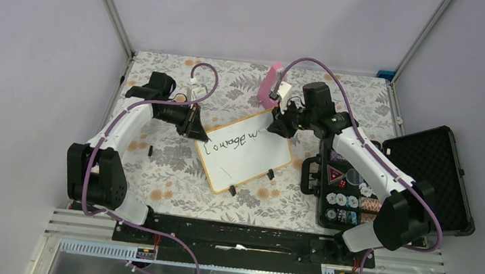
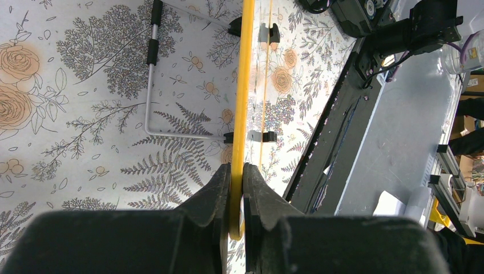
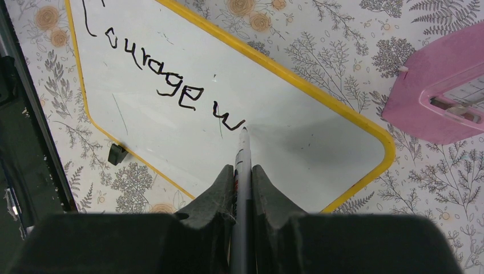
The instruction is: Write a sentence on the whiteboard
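Black ridged fingers fill the bottom of both wrist views. The left gripper [image 2: 237, 171] is clenched on the whiteboard [image 2: 245, 85], whose yellow-orange rim runs edge-on straight up from between the pads. The right gripper [image 3: 242, 171] is clamped on a marker [image 3: 242, 165], whose tip touches the board's glossy white face.

Only the top view takes in the whole floral tablecloth [image 1: 162, 162] and, on its right side, the open black case [image 1: 426, 177] with its dimpled foam lid and rows of round tokens. There the board lies mid-table, turned at an angle, with the left gripper at its upper-left corner and the right gripper at its upper-right edge.

Only the left wrist view shows what is beside the board's edge: a bent metal wire stand [image 2: 149, 85] with black sleeves over the cloth on one side.

Only the right wrist view shows the writing closely. A pink plastic block [image 3: 439, 97] sits on the cloth just beyond the board's rounded corner. The sentence [image 3: 171, 85] reads "Courage w" in thin black strokes, with the pen tip at the end of the "w", directly ahead of the jaws. A small black foot [image 3: 117, 154] juts from the rim.
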Robot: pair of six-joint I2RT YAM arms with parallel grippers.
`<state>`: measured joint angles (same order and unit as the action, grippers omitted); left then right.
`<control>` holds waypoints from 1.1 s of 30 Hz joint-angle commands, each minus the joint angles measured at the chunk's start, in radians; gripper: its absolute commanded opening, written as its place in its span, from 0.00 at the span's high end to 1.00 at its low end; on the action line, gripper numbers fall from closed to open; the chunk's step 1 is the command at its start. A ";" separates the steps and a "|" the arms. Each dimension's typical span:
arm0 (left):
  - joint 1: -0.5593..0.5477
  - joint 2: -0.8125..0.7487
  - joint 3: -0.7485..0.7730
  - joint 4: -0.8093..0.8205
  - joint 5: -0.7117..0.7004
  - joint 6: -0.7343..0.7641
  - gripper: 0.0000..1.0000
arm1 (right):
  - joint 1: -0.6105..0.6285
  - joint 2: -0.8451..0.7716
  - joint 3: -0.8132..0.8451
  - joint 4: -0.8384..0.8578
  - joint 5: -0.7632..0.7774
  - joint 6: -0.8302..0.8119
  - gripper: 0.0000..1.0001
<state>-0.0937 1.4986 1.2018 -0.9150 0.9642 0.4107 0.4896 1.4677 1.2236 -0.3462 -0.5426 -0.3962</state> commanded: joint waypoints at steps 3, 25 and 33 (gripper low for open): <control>-0.003 -0.016 -0.007 0.051 -0.079 0.031 1.00 | -0.005 0.009 0.009 0.046 -0.005 0.004 1.00; -0.003 -0.018 -0.007 0.051 -0.084 0.033 1.00 | -0.027 0.005 0.007 0.061 0.076 -0.011 1.00; -0.003 -0.017 -0.006 0.051 -0.084 0.033 1.00 | -0.036 0.006 0.005 0.055 0.035 -0.007 1.00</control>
<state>-0.0937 1.4986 1.2018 -0.9150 0.9634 0.4103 0.4664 1.4857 1.2236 -0.3168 -0.5171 -0.3908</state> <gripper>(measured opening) 0.105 0.177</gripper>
